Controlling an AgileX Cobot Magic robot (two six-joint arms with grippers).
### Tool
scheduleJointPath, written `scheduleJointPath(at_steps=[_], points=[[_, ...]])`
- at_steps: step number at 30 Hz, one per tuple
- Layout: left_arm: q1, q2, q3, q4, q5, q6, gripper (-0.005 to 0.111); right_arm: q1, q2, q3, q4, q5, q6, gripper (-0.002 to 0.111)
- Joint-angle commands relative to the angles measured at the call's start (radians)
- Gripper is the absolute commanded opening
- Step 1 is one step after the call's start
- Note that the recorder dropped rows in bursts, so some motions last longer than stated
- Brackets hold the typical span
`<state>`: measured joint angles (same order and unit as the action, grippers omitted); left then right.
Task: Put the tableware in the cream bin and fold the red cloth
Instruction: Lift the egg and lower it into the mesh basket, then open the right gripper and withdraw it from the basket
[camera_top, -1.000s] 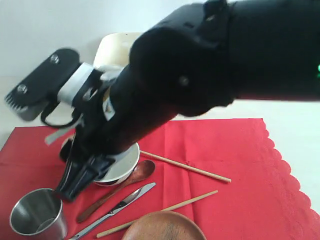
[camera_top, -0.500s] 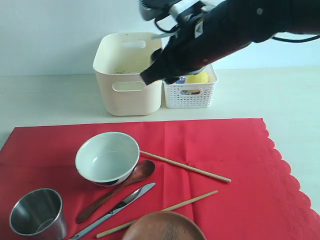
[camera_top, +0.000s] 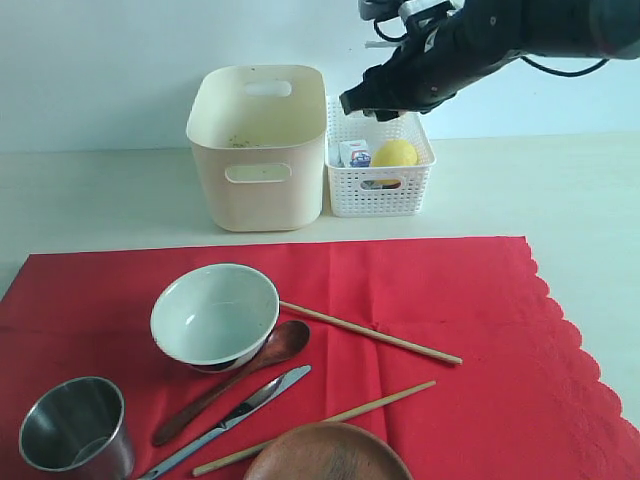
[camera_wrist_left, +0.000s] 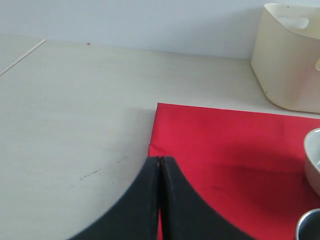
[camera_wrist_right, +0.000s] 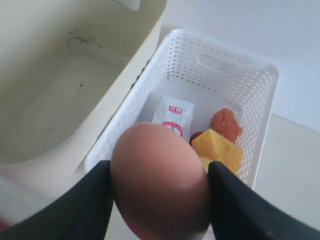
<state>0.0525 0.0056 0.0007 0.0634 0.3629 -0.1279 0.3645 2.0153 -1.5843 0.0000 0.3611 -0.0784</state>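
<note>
The red cloth (camera_top: 450, 330) lies flat on the table. On it are the white bowl (camera_top: 214, 315), steel cup (camera_top: 77, 425), wooden spoon (camera_top: 235, 375), knife (camera_top: 235, 415), two chopsticks (camera_top: 370, 333) and the brown plate (camera_top: 328, 455) at the front edge. The cream bin (camera_top: 258, 145) stands behind the cloth, and I see nothing in it. My right gripper (camera_top: 365, 100) (camera_wrist_right: 159, 172) hangs above the white lattice basket (camera_top: 380, 190), shut on a brown egg (camera_wrist_right: 159, 182). My left gripper (camera_wrist_left: 160, 159) is shut and empty over the cloth's left edge (camera_wrist_left: 152, 135); it is outside the exterior view.
The lattice basket (camera_wrist_right: 250, 100) stands right beside the cream bin (camera_wrist_right: 60, 100). It holds a milk carton (camera_wrist_right: 173, 116), cheese (camera_wrist_right: 217, 150), a reddish-brown piece (camera_wrist_right: 226, 124) and a lemon (camera_top: 395, 153). Bare pale table (camera_wrist_left: 75, 110) lies left of the cloth.
My right arm has swung from over the bowl up and back to the right. It now hangs above the lattice basket. The tableware has not moved.
</note>
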Motion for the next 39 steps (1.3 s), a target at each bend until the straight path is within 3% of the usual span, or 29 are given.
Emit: scheduleJointPath(at_steps=[1,9,12,15,22,24,39], points=[[-0.005,-0.006,-0.001,0.006,-0.01,0.0,0.001,-0.038,0.133,-0.146,0.0,-0.036,-0.007,0.0],[-0.005,-0.006,-0.001,0.006,-0.01,0.0,0.001,-0.091,0.372,-0.455,0.0,-0.017,0.003,0.001],[-0.005,-0.006,-0.001,0.006,-0.01,0.0,0.001,-0.096,0.455,-0.543,0.0,-0.008,-0.007,0.009],[-0.005,-0.006,-0.001,0.006,-0.01,0.0,0.001,-0.1,0.514,-0.6,0.02,0.001,0.011,0.026],[-0.005,-0.006,-0.001,0.006,-0.01,0.0,0.001,-0.1,0.53,-0.636,0.012,0.068,0.011,0.093],[-0.005,-0.006,-0.001,0.006,-0.01,0.0,0.001,-0.1,0.501,-0.636,-0.023,0.132,0.01,0.104],[-0.005,-0.006,-0.001,0.006,-0.01,0.0,0.001,-0.1,0.306,-0.636,-0.051,0.755,-0.051,0.101]])
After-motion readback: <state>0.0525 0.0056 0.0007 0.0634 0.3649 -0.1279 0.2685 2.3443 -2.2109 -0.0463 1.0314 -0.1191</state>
